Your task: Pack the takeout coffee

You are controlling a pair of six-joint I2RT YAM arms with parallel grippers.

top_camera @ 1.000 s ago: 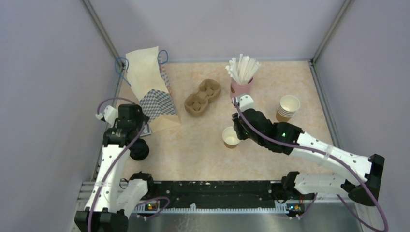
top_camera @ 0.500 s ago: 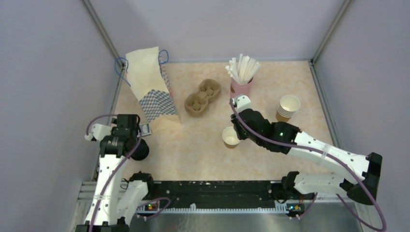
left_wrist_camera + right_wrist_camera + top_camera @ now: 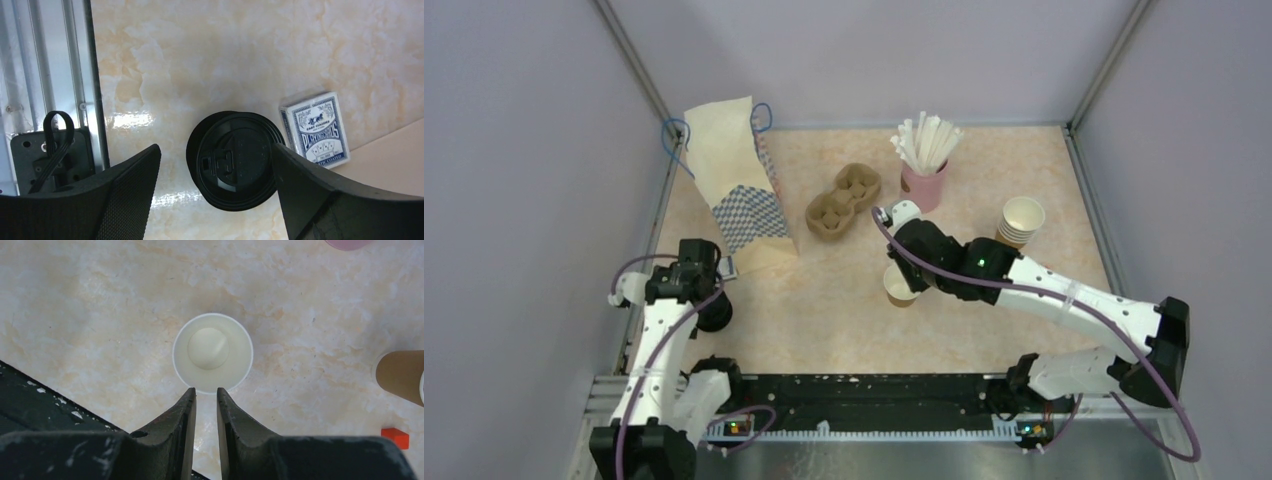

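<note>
L gripper [image 3: 215, 150]: jaws wide apart, holding nothing; lid sits btwn the fingers in wrist view.
Black lid [image 3: 232, 160]: flat on table [image 3: 210, 55], near-left edge, just beside card deck [image 3: 316, 129].
Kraft cup [image 3: 212, 352]: upright, lidless, mid-table, well apart from lid.
R gripper [image 3: 205, 391]: fingers almost together, slim gap, empty; tips just short of cup rim.

Overhead view spans the table [image 3: 844, 310]; wrist views look down closely.

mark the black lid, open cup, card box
round black plastic lid [image 3: 234, 159], left wrist view, top centre
open white-lined brown paper cup [image 3: 212, 349], right wrist view, inner bottom
blue playing-card box [image 3: 316, 129], left wrist view, printed face
</note>
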